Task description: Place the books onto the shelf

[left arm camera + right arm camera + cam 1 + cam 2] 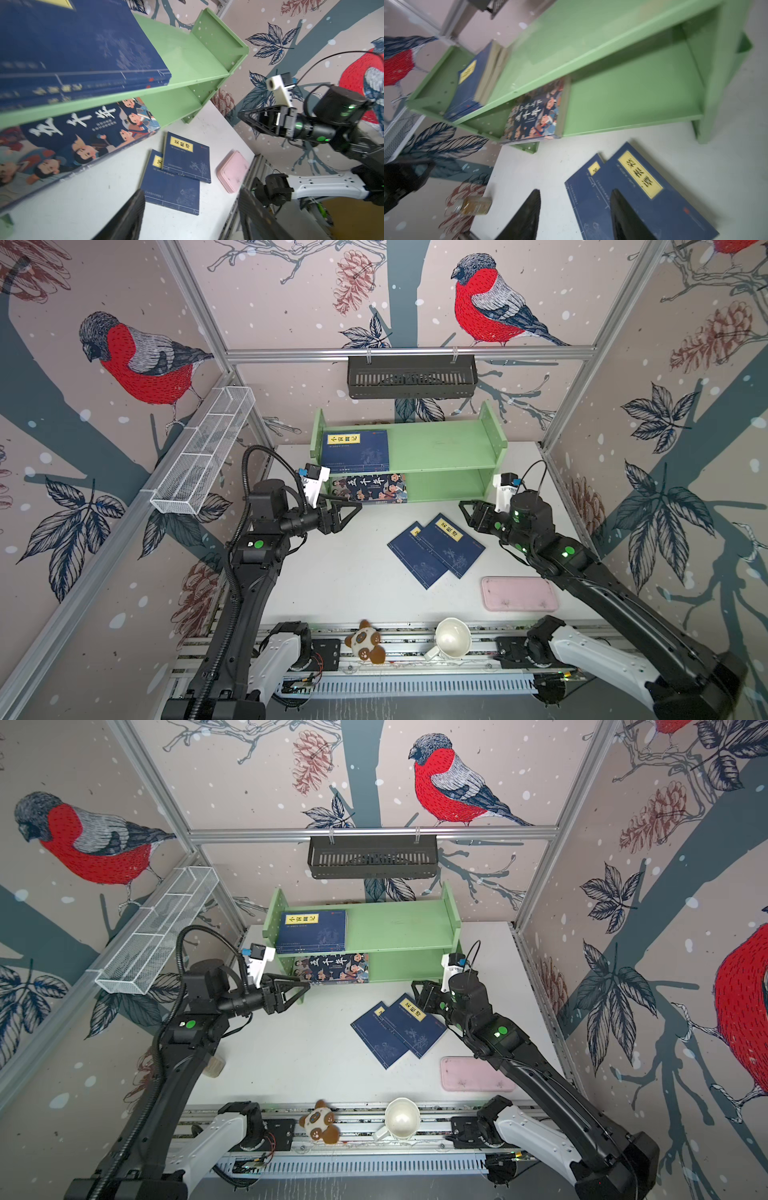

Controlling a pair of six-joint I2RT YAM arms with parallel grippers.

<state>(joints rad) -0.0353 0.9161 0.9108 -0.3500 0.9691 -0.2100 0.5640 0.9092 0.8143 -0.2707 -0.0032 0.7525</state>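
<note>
Two navy books lie overlapped on the table, on the near side of the shelf — thin, light, probably floppy, so I'd pinch the top one's raised edge. The shelf's left end has one cartoon book below and a navy stack above that I can't count. Left gripper and right gripper both hang spread and empty.

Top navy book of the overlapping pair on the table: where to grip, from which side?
Grip the top navy book at its far short edge, by the yellow label, right gripper coming from the shelf side. It lies flat, but its spine side rests on the lower book, so that edge is probably raised.
</note>
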